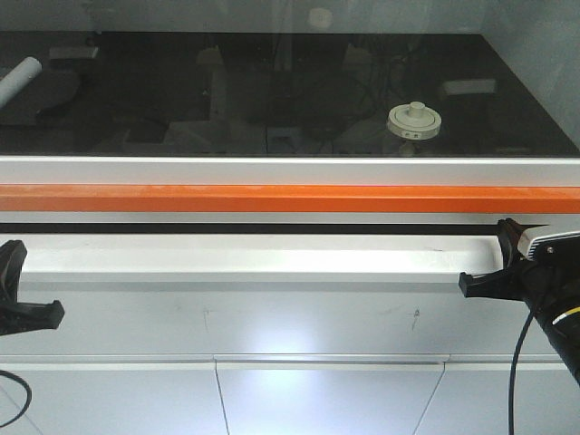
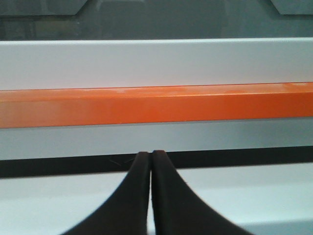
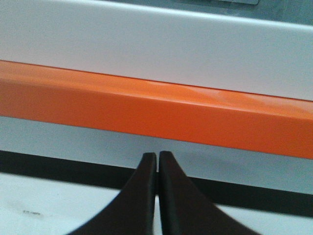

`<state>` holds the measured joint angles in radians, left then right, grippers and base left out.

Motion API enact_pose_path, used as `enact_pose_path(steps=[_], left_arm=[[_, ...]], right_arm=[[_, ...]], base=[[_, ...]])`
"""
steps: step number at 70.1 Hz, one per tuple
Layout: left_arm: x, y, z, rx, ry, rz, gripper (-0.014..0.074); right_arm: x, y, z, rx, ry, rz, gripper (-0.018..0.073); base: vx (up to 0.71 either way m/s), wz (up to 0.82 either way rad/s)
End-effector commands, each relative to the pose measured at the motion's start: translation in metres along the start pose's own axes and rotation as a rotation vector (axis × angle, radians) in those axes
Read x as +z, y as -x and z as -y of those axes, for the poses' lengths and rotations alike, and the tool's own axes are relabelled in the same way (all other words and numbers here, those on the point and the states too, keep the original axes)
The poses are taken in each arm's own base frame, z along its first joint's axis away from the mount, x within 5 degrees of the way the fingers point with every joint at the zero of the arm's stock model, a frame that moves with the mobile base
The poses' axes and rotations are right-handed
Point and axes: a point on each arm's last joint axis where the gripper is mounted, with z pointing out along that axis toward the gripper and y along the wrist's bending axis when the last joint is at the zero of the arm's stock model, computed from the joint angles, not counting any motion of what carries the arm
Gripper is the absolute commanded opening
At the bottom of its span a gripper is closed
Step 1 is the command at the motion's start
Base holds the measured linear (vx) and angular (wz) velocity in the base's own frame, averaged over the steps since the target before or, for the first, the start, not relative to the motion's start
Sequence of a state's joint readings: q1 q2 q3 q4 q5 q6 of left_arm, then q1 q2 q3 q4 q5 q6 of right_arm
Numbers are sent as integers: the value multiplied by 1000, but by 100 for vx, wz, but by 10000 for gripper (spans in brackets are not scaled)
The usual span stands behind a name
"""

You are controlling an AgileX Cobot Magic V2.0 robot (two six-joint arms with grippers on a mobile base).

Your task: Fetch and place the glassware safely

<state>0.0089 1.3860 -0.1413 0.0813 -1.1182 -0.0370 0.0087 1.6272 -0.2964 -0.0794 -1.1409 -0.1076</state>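
The glassware [image 1: 414,120] is a small squat jar with a cream-white knobbed lid. It stands on the dark surface behind the glass front, right of centre, and shows only in the front view. My left gripper [image 1: 56,314] [image 2: 150,153] hangs low at the left edge, shut with nothing between its fingers. At the right edge my right gripper [image 1: 464,284] [image 3: 157,154] is also shut and empty. Both sit in front of the cabinet, below the orange bar [image 1: 290,198], well short of the jar.
A white frame rail [image 1: 290,169] and the orange bar run the full width between the grippers and the dark interior. A white ledge [image 1: 254,258] lies under them, with white drawer fronts [image 1: 326,399] beneath. A pale tube [image 1: 20,77] lies at the far left inside.
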Motion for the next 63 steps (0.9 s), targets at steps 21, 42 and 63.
enact_pose_path(steps=[21,42,63], left_arm=[[28,22,-2,37,4,7,-7],[37,8,-3,24,10,10,-7],[42,-1,-4,12,16,32,-7]], right_arm=[[1,23,3,-8,-19,191,-1],[1,23,3,-9,-19,192,-1],[1,23,3,-9,-20,192,-1]], base=[[0,0],[0,0],[0,0]])
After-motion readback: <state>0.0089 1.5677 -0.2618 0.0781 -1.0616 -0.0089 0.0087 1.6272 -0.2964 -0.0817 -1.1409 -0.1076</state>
